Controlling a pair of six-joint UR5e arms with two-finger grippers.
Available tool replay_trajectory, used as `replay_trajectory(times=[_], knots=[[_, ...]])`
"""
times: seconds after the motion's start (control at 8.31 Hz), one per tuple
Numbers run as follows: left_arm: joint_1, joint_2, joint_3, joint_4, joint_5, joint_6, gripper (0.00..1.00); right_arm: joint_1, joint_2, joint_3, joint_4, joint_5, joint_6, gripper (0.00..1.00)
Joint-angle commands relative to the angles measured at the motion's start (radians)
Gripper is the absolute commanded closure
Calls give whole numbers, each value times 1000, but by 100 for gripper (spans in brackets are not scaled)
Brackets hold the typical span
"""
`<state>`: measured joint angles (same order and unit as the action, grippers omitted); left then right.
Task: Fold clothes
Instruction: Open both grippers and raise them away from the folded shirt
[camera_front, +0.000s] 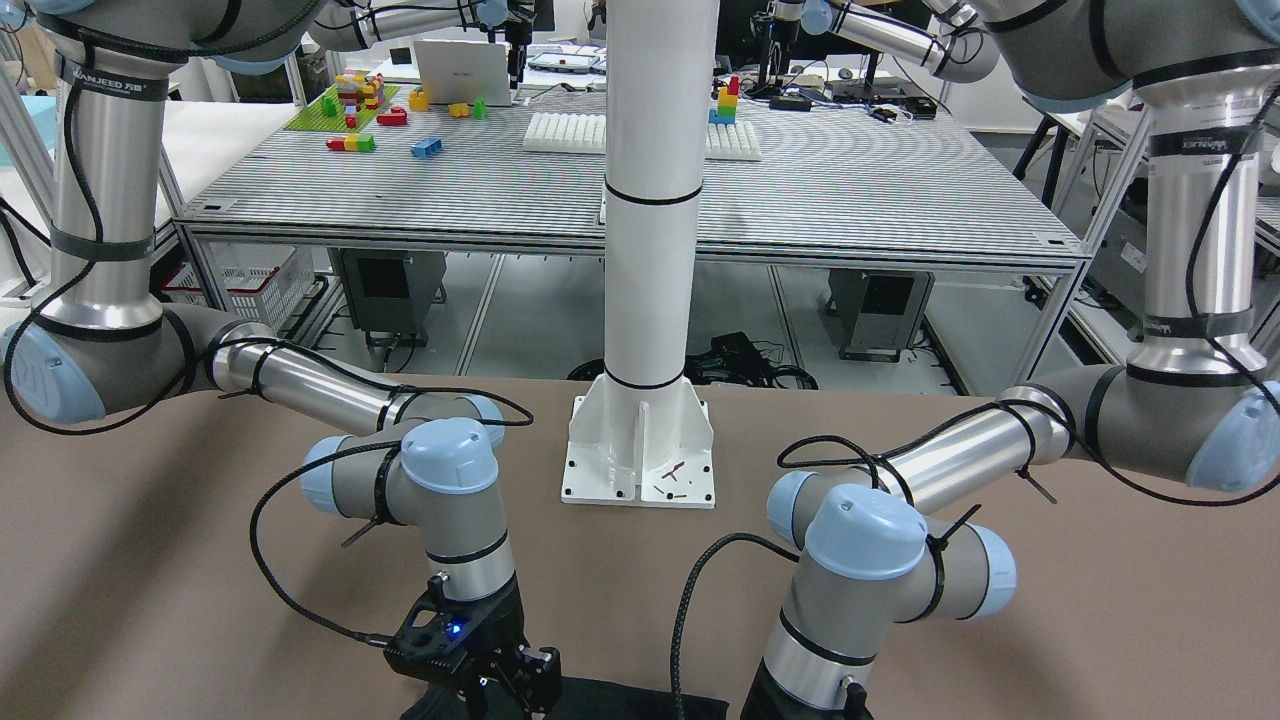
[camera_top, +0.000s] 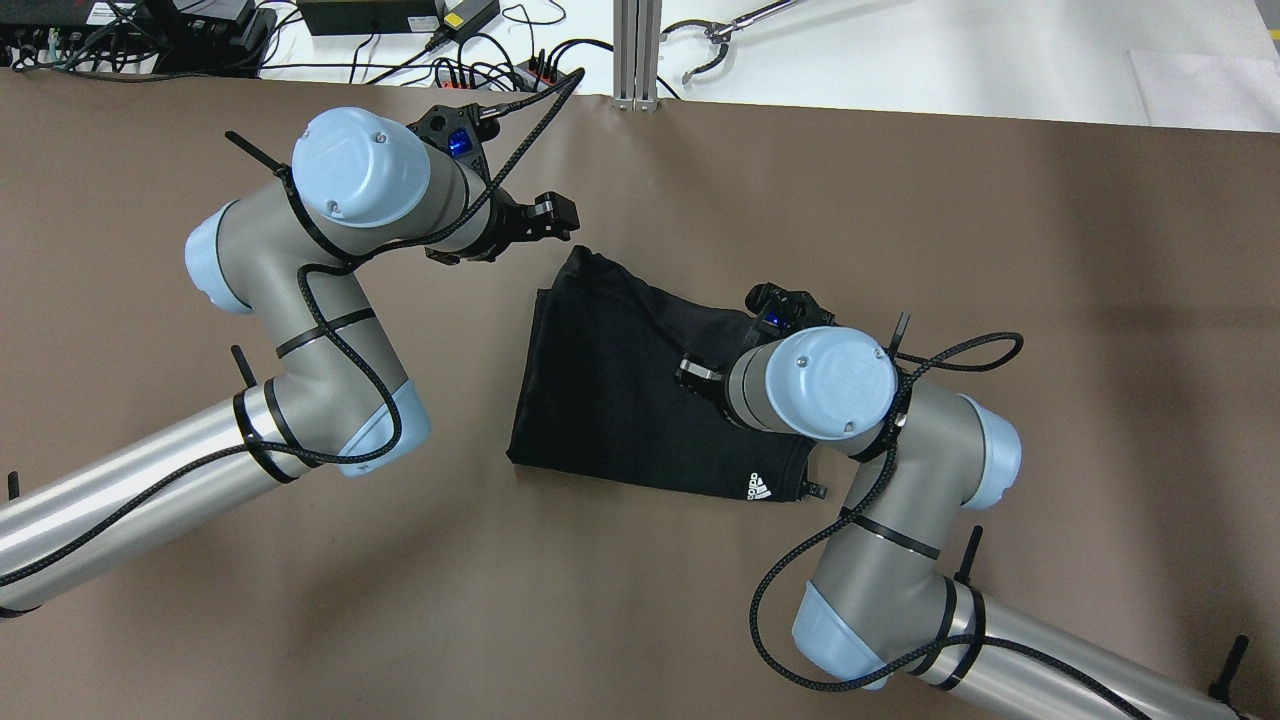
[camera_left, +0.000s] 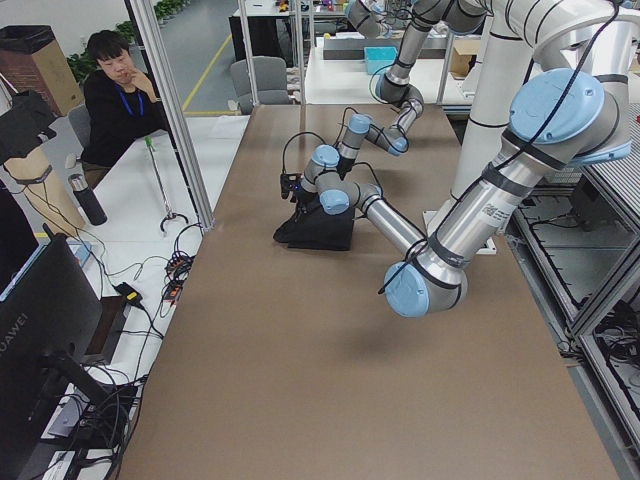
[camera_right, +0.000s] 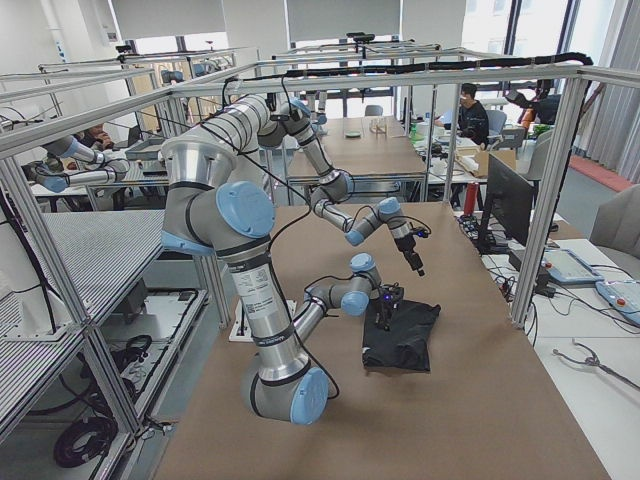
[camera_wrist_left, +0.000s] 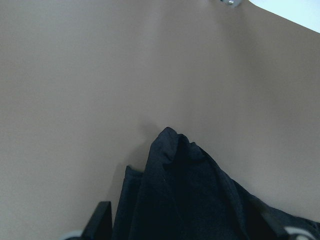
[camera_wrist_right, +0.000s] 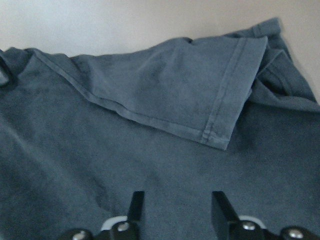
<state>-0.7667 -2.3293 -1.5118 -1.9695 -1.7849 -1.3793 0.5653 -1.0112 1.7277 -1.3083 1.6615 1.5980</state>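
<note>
The black garment (camera_top: 610, 400) lies, in the overhead view, just beside the left gripper (camera_top: 548, 220), whose wide, empty fingers (camera_wrist_left: 102, 222) frame its peaked corner (camera_wrist_left: 167, 134) in the left wrist view, while in the right wrist view the right gripper (camera_wrist_right: 177, 202) hovers parted and empty over a hemmed flap (camera_wrist_right: 220, 100): limp, light cloth, likely best pinched at hems.

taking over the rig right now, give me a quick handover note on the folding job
Left end effector: open, empty, hovering by the far corner of the black garment.
Right end effector: open, empty, low over the garment's middle.
Garment: lies on the table in a compact, layered rectangle, with its white logo at the near corner on the robot's right. A hemmed flap is folded over the top.
Done: it looks folded at least once.
Left: the peaked corner is bunched up, so it probably needs smoothing or one more fold.
</note>
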Motion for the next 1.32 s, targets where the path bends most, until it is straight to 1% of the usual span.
replay_trajectory(times=[0.0, 0.24, 0.6, 0.72, 0.96, 1.2], knots=[[0, 8, -1, 0, 1, 0, 5, -33, 2, -98, 1, -31, -22, 100], [0, 13, -2, 0, 1, 0, 5, -22, 0, -131, 9, -46, -82, 100], [0, 19, -1, -5, 1, 2, 5, 66, 31, -224, 20, -74, -160, 100], [0, 21, -1, -5, 1, 2, 5, 108, 60, -294, 59, -74, -173, 100], [0, 21, -1, -5, 1, 2, 5, 184, 182, -510, 151, -74, -202, 100], [0, 22, -5, -5, -1, 2, 5, 250, 189, -524, 155, -43, -274, 100]])
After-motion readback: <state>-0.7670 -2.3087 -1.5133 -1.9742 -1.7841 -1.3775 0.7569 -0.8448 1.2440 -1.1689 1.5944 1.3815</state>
